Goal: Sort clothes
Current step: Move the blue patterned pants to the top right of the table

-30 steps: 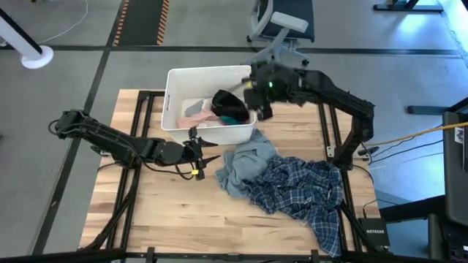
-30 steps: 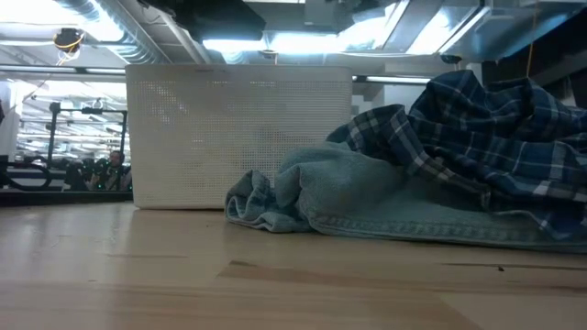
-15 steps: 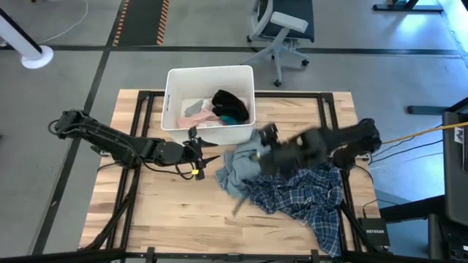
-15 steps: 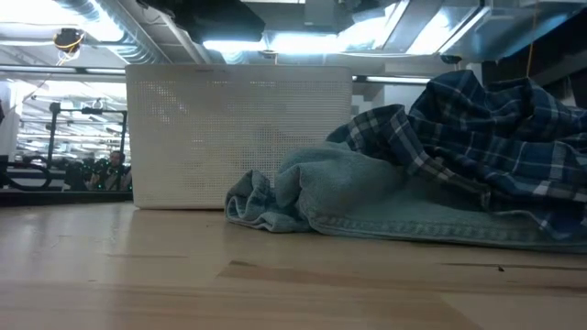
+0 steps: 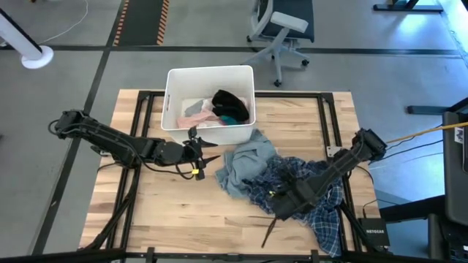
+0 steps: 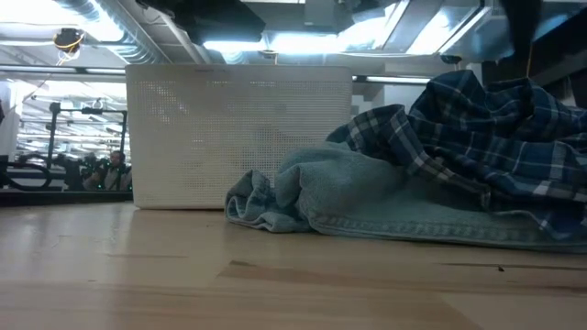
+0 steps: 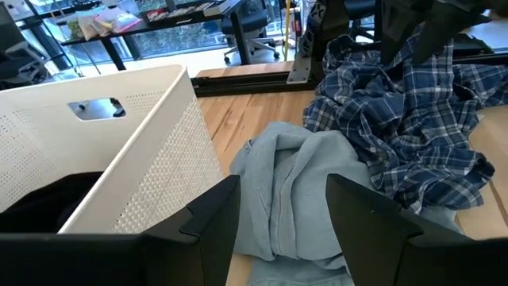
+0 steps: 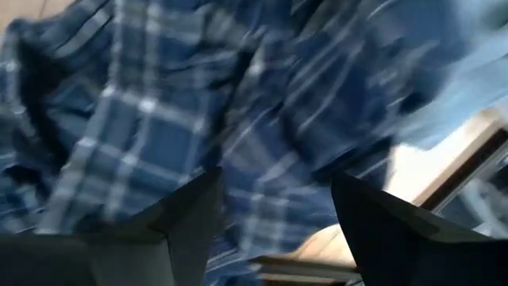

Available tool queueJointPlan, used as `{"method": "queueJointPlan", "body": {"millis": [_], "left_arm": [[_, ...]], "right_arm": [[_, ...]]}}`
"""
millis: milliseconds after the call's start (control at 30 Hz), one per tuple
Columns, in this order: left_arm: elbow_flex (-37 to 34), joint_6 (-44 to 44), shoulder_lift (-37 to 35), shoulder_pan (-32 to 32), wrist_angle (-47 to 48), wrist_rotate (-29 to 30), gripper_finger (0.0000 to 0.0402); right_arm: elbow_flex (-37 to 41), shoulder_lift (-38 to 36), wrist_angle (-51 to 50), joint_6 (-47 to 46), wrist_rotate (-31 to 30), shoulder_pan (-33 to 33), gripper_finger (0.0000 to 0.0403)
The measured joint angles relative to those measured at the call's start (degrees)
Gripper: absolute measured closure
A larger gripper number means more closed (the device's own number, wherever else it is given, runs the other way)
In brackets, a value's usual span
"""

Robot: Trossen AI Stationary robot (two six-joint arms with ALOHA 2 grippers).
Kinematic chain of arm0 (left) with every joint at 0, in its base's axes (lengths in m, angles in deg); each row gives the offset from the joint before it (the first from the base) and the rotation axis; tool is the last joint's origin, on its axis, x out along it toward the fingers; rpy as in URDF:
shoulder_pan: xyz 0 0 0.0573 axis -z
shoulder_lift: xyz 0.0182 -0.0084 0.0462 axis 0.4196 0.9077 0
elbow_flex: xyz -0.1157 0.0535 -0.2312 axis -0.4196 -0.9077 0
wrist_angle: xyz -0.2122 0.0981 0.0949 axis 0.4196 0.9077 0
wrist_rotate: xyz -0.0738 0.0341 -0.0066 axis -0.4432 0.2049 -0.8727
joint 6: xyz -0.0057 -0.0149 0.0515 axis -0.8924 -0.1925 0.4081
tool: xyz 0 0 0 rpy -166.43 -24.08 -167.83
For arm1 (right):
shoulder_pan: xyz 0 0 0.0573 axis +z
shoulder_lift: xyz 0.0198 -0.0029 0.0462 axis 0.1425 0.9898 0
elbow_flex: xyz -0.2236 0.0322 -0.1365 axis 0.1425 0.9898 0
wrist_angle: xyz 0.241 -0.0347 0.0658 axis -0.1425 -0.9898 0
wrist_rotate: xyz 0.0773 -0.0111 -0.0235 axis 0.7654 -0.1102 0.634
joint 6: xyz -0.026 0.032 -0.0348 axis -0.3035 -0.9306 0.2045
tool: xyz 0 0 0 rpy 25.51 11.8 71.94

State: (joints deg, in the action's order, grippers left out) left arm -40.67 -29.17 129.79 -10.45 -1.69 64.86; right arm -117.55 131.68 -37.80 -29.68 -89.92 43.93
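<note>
A blue-white plaid shirt (image 5: pixel 311 191) lies bunched on the table's right half, and a grey-blue top (image 5: pixel 245 164) lies against its left side, both resting on the wood. My right gripper (image 5: pixel 279 210) hangs open over the plaid shirt (image 8: pixel 182 119), pointing steeply down, its fingers apart with nothing between them. My left gripper (image 5: pixel 203 156) stands open just left of the grey-blue top (image 7: pixel 298 187), beside the white bin (image 5: pixel 172 109). Pink, teal and black pieces (image 5: pixel 228 106) lie inside the bin.
The white bin (image 6: pixel 238 137) stands at the table's far middle, close behind the grey-blue top (image 6: pixel 348 197). Bare wood lies along the near edge and the near left (image 5: pixel 168 212). An office chair (image 5: pixel 281 29) stands on the floor beyond the far edge.
My right gripper has swung from above the bin toward the table's near edge and down, tipping from a shallow slant to point steeply down over the plaid shirt. Its fingers have stayed apart. The clothes have not moved.
</note>
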Motion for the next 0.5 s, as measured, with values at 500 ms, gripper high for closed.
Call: {"method": "queueJointPlan", "body": {"millis": [500], "left_arm": [[0.0,-0.3,0.0,0.0,0.0,0.0,0.0219]], "right_arm": [[-0.6,-0.1,3.1,-15.3,6.5,7.5,0.0149]]}}
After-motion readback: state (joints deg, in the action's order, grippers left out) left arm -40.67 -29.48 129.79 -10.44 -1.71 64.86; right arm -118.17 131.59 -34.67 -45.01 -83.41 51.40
